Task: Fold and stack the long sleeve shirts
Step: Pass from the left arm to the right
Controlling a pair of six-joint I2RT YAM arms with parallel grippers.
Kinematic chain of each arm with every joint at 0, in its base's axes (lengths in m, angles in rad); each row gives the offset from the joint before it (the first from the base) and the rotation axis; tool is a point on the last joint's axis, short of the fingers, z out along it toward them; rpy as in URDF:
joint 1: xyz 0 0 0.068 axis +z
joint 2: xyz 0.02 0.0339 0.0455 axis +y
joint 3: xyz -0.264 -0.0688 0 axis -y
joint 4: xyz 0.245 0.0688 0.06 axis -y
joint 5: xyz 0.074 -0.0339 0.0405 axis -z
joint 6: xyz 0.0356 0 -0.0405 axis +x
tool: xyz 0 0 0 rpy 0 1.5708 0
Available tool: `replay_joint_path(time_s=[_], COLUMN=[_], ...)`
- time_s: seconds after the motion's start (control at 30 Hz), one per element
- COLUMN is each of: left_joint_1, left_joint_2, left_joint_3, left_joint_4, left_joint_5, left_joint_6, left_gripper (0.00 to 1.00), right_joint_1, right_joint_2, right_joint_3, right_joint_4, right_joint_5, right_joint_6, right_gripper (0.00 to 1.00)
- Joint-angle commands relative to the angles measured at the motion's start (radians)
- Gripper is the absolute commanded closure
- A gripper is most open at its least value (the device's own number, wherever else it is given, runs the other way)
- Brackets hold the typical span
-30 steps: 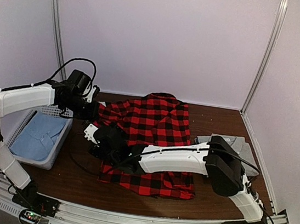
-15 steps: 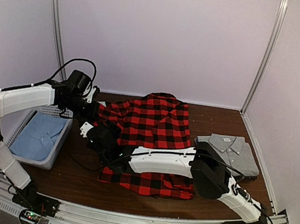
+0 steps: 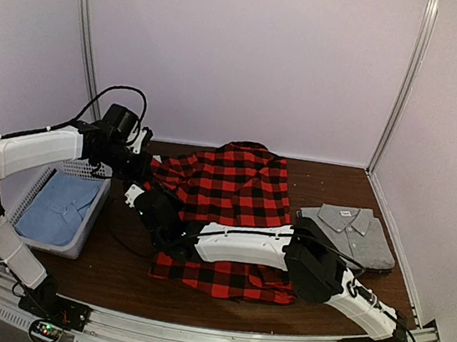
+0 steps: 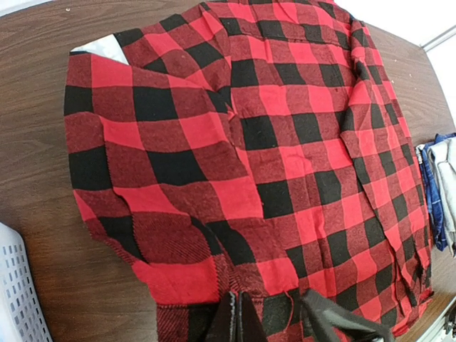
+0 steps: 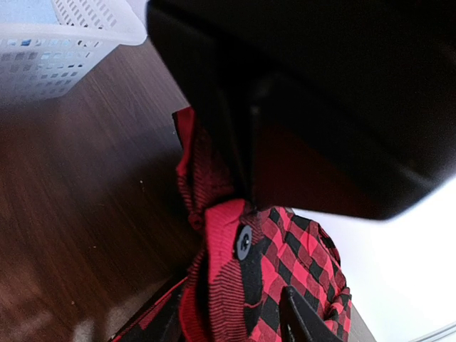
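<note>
— while the left claw [image 4: 274, 317] is clamped tight on an edge of the flannel shirt [image 4: 285, 164], spread ahead of it on the worktop [image 4: 35, 185], what of the right claw [image 5: 231, 313]?
— half closed round the buttoned cuff [image 5: 239, 246]; can't tell if it grips.

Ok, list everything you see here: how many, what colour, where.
flannel shirt: one, red and black check, spread mid-table
grey shirt: one, grey, folded, table's right side
basket: one, white, table's left edge
blue shirt: one, light blue, in the basket
table: one, dark brown, under everything
left arm: one, white, above the basket
right arm: one, white, across the flannel shirt
left fingers: one pair, black, shut on the flannel shirt's left edge
right fingers: one pair, black, astride its buttoned cuff, grip unclear
</note>
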Motion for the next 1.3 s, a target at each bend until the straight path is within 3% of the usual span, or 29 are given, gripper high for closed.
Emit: replay_joint_path(time_s=[0.0,0.13,0.2,0.27,0.37,0.53,0.67,0.93,1.27], left_joint_1=[-0.007,-0.007,-0.007,-0.007,-0.005,0.003,0.037,0.068,0.053], left_joint_2=[-0.014,-0.016,-0.02,-0.027,-0.041,-0.093,-0.15,-0.267,-0.335], left_joint_3=[0.023,0.029,0.034,0.042,0.059,0.094,0.098,0.038,-0.164], left_joint_4=[0.003,0.002,0.002,0.001,-0.006,-0.012,-0.012,0.004,0.058], left_joint_5=[0.019,0.023,0.019,0.011,0.002,-0.017,-0.025,-0.024,0.131], left_joint_6=[0.003,0.0,-0.009,-0.024,-0.049,-0.086,-0.112,-0.141,-0.169], left_gripper=[1.0,1.0,1.0,1.0,0.92,0.67,0.54,0.49,0.49], right_joint_1=[-0.024,-0.025,-0.024,-0.025,-0.027,-0.038,-0.054,-0.128,-0.253], right_joint_2=[0.01,0.006,0.0,-0.01,-0.04,-0.104,-0.133,-0.186,-0.29], right_joint_3=[0.051,0.058,0.056,0.052,0.035,0.0,0.001,0.01,-0.008], right_joint_4=[0.041,0.037,0.029,0.017,-0.011,-0.058,-0.114,-0.233,-0.293], right_joint_5=[0.04,0.036,0.036,0.032,0.009,-0.043,-0.092,-0.235,-0.38], right_joint_6=[0.007,0.009,0.016,0.036,0.08,0.198,0.287,0.489,0.698], right_gripper=[0.72,0.94,1.0,1.0,1.0,1.0,1.0,1.0,1.0])
